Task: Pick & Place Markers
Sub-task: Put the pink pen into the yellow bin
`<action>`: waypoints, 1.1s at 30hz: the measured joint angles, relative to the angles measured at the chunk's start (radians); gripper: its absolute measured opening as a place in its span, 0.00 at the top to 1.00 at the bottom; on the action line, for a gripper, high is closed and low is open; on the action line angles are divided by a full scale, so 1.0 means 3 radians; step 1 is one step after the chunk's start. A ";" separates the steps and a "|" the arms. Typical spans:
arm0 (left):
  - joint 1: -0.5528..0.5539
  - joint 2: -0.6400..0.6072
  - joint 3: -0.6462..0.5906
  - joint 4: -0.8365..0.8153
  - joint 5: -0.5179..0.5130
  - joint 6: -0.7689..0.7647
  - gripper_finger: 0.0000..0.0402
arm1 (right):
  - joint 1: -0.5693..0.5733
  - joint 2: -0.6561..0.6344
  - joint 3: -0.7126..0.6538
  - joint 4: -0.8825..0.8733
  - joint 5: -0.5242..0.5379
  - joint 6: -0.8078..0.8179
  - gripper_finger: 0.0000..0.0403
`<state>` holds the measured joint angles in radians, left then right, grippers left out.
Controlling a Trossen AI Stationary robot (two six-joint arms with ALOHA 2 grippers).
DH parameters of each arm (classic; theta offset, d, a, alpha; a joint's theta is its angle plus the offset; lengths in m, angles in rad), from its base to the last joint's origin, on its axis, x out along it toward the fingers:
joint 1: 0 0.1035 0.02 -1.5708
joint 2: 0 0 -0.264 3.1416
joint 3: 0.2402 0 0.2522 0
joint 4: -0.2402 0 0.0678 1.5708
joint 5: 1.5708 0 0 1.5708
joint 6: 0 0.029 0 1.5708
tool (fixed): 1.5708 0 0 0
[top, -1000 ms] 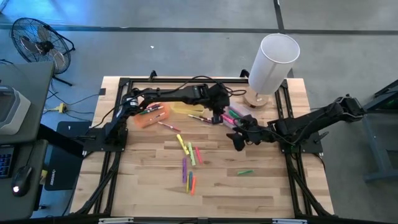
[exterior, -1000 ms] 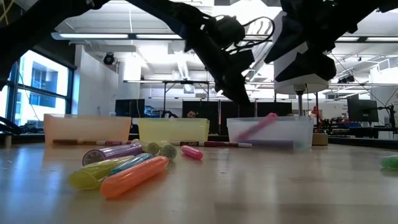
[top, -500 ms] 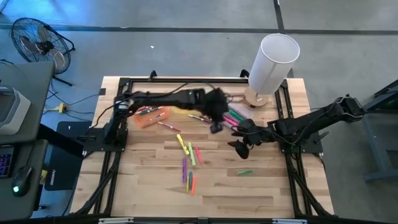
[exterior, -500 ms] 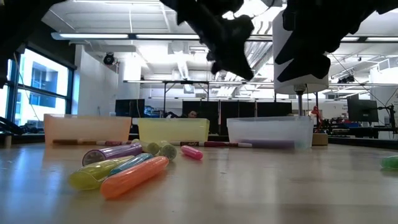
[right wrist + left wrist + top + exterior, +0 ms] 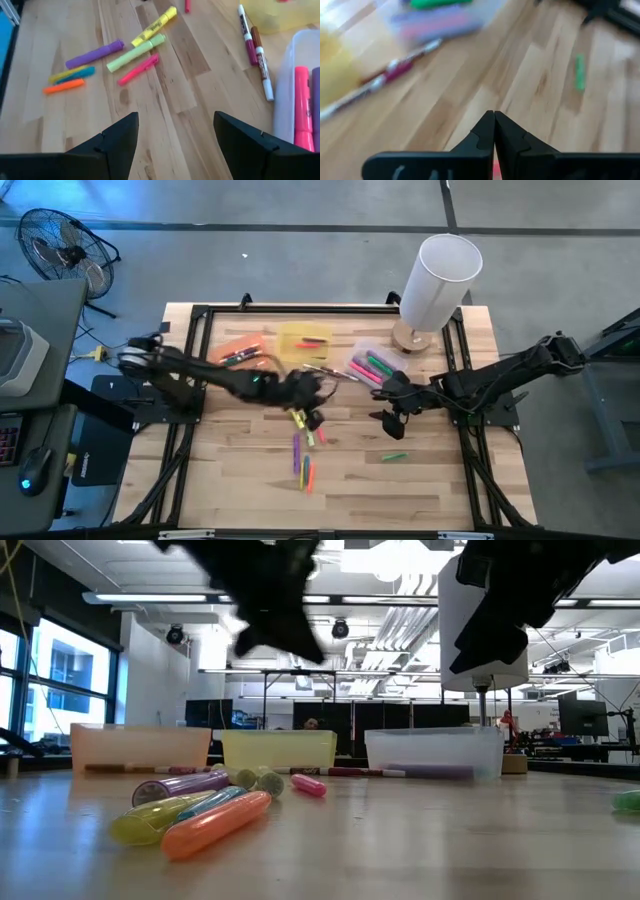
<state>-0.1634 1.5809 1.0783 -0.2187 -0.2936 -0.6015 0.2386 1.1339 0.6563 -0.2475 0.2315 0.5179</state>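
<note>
Three bins (image 5: 302, 340); left gripper (image 5: 313, 418), empty and closed, has moved from them to loose markers (image 5: 303, 442). Right gripper (image 5: 392, 424) wide open, empty.

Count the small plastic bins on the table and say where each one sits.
3, side by side in one row: the orange plastic bin on the left, the yellow plastic bin in the middle, the clear plastic bin on the right. None seems hidden.
</note>
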 joint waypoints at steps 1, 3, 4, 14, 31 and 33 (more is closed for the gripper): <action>-0.0108 -0.0086 -0.0109 -0.0027 -0.0126 -0.0088 1.00 | 0.0000 0.0000 0.0000 0.0026 0.0012 0.0006 0.39; -0.0311 -0.0274 -0.0304 -0.0018 -0.0348 -0.0198 1.00 | 0.0000 0.0000 0.0000 0.0059 0.0013 0.0011 0.39; -0.0410 -0.0358 -0.0392 -0.0019 -0.0458 -0.0247 1.00 | 0.0000 0.0000 0.0000 0.0094 0.0014 0.0014 0.39; -0.1022 -0.1059 -0.1077 -0.0052 -0.0863 -0.0367 1.00 | 0.0026 0.0000 0.0000 0.0382 -0.0070 0.0297 0.62; -0.0521 -0.2877 -0.2219 0.0025 0.0285 0.0783 1.00 | 0.0129 0.2154 0.2433 -0.0907 0.0493 0.0580 0.98; -0.0322 -0.3089 -0.2349 0.0165 0.0648 0.0985 1.00 | 0.0088 0.2478 0.2825 -0.1268 0.0428 0.0721 0.97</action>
<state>-0.2601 0.6542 0.3736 -0.1692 -0.0991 -0.3060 0.2651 1.8773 1.5038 -0.6280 0.3599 0.7342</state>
